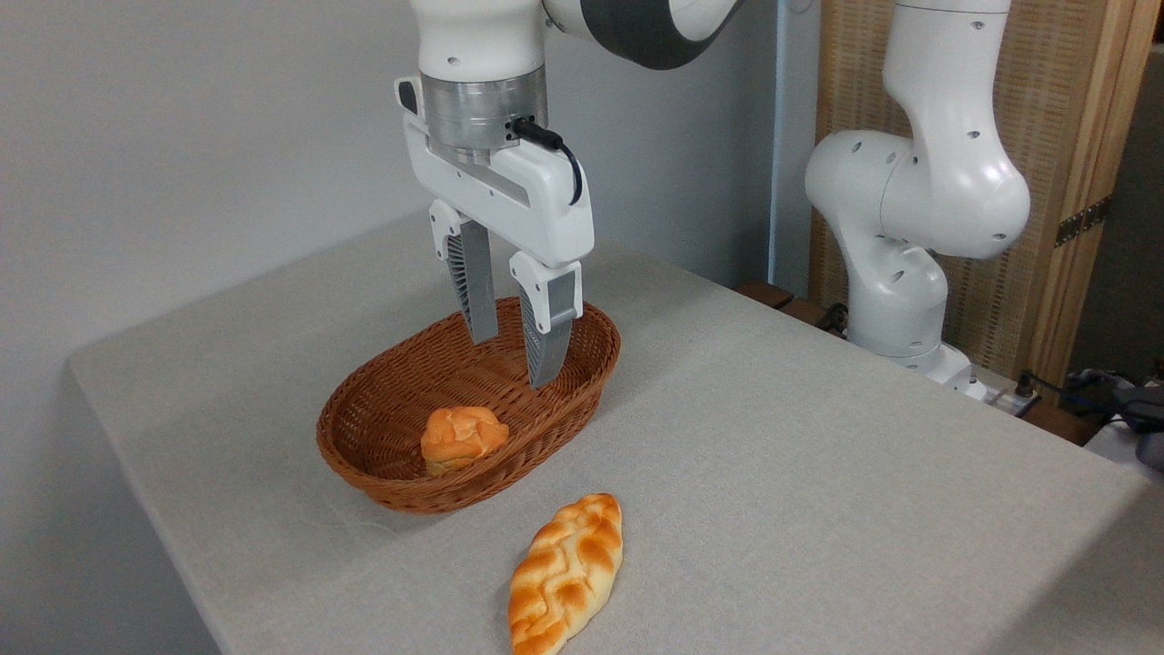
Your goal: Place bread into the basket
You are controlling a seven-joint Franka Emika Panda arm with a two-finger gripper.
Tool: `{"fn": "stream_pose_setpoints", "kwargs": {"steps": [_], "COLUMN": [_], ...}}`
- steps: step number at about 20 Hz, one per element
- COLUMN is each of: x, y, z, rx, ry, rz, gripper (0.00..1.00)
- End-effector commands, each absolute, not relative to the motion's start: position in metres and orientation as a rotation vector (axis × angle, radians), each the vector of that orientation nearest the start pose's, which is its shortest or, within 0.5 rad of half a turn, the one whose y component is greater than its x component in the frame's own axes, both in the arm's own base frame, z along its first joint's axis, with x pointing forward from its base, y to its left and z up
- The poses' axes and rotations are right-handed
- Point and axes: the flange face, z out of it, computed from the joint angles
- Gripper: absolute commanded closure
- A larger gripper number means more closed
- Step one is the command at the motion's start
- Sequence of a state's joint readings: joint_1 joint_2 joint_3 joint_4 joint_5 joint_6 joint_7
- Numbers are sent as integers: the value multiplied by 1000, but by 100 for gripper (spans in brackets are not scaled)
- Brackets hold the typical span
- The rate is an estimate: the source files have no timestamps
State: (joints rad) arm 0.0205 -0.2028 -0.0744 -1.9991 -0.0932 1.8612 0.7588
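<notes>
Tabletop (818,473): a broad surface under a pale grey cloth, running from the back wall to the near edge of the view; it carries the basket and the bread.
Arm (918,200): white Franka arm, its base standing at the tabletop's far right corner, its upper links passing out of the top of the view and coming back down at centre left.
Screen (1046,136): a wood-framed woven panel standing behind the arm's base, at the right.
Basket (364,455): oval, reddish-brown wicker, shallow with flared sides and a thick rim; it sits left of centre on the tabletop with its long axis running from near left to far right.
Claw (509,359): hangs pointing down over the far right half of the basket, fingers spread apart with nothing between them, released; whether the tips touch the weave I cannot tell.
Bread (566,575): long braided loaf, golden-orange with pale plait lines and pointed ends, lying flat on the tabletop in front of the basket, near its front rim but apart from it, outside the basket and well apart from the claw.
Bun (462,438): small, round, orange, resting inside the basket at its near end, against the front wall.
</notes>
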Motion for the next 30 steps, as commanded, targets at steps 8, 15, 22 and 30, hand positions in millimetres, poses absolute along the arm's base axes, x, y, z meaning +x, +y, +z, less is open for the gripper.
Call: {"fn": "stream_pose_setpoints", "kwargs": {"steps": [8, 15, 22, 30], "x": [501, 506, 510, 512], "y": [-30, -11, 8, 41], "z": [565, 560, 533, 513], "rx": [-2949, -2956, -2944, -2953], "ry": [1193, 1139, 1074, 969], "rz": [-150, -206, -292, -365], "gripper": [0, 0, 0, 0]}}
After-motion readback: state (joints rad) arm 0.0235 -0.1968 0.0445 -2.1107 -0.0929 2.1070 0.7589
